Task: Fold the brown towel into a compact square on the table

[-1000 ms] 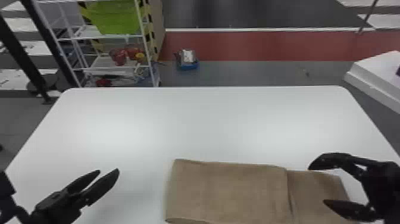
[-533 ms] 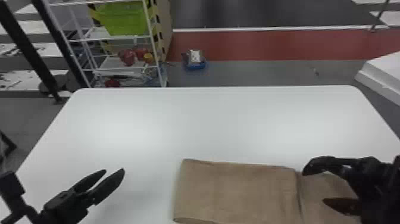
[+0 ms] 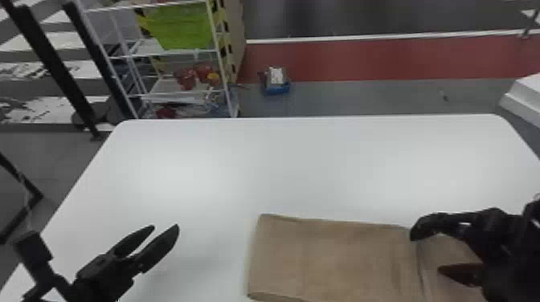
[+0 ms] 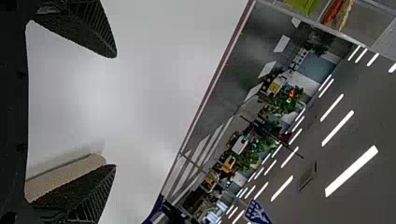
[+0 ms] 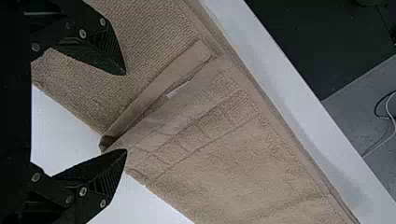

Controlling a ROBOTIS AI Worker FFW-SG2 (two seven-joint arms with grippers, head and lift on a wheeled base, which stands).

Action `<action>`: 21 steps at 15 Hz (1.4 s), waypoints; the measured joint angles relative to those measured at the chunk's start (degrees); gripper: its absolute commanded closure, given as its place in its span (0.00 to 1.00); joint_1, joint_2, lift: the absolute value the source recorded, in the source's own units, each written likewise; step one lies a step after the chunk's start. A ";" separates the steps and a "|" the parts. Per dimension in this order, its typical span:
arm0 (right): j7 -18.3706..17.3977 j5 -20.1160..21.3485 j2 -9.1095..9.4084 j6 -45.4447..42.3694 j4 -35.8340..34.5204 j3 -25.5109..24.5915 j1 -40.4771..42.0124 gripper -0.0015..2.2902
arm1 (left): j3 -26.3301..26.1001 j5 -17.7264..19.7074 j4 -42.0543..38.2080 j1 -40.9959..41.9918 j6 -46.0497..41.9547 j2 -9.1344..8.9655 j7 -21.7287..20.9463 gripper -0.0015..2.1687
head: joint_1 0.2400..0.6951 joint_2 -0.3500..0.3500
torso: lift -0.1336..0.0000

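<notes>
Right pincer (image 3: 428,254) closing over brown towel (image 3: 333,257); shallow bite at layer edge (image 5: 163,85) could skew fold. Left pincer (image 3: 165,227) released.

Brown towel (image 3: 337,261), partly folded, flat on the white table (image 3: 305,168).
It lies across the head view's lower middle and lower right, its thicker folded part leftward, a lower layer extending right; the right wrist view shows ribbed banding and a small white tag (image 5: 178,89).
</notes>
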 measured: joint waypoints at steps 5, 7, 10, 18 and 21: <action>0.00 -0.89 0.07 1.10 1.19 3.12 -2.22 0.17 | -0.23 -0.02 0.40 -0.05 -1.03 0.00 -0.01 0.02 | 1.00 0.72 | 0.00; 0.00 -0.70 0.23 1.12 1.57 3.97 -2.66 0.18 | -0.29 -0.08 0.49 -0.08 -1.37 0.00 -0.01 0.02 | 1.00 0.73 | 0.00; 0.00 -0.25 0.49 1.18 2.28 5.06 -3.37 0.22 | -0.30 -0.09 0.79 -0.09 -1.85 0.00 -0.02 0.02 | 1.00 0.74 | 0.00; 0.00 -2.44 0.93 2.92 1.72 4.82 -3.72 0.31 | -0.29 -0.08 1.49 -0.19 -2.70 0.00 -0.35 0.03 | 1.00 0.76 | 0.00; 0.00 -2.47 1.28 3.15 1.65 4.93 -3.72 0.39 | -0.29 -0.09 1.74 -0.34 -2.82 0.00 -0.46 0.03 | 1.00 0.77 | 0.00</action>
